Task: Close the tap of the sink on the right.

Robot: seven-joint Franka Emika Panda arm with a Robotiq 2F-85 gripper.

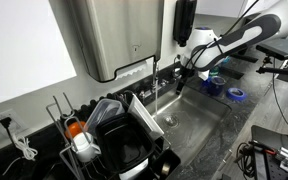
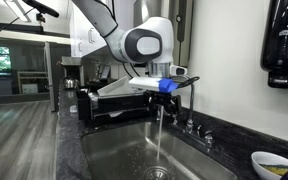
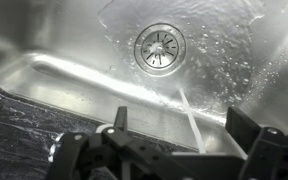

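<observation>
The sink (image 1: 199, 120) is a steel basin set in a dark counter. Its tap (image 1: 155, 72) stands at the back wall, and water runs from the spout into the basin in both exterior views, seen as a stream (image 2: 159, 130). My gripper (image 1: 184, 72) hovers over the basin beside the spout (image 2: 192, 100), its blue patch showing (image 2: 164, 90). In the wrist view the gripper (image 3: 184, 125) is open and empty. The stream (image 3: 189, 108) falls beside its two fingers, with the drain (image 3: 159, 47) below. The tap handles (image 2: 196, 130) sit low by the wall.
A black dish rack (image 1: 119, 140) with dishes stands beside the sink. A steel paper towel dispenser (image 1: 109, 35) and a black soap dispenser (image 1: 184, 20) hang on the wall. A blue tape roll (image 1: 237, 95) and a bowl (image 2: 274, 163) lie on the counter.
</observation>
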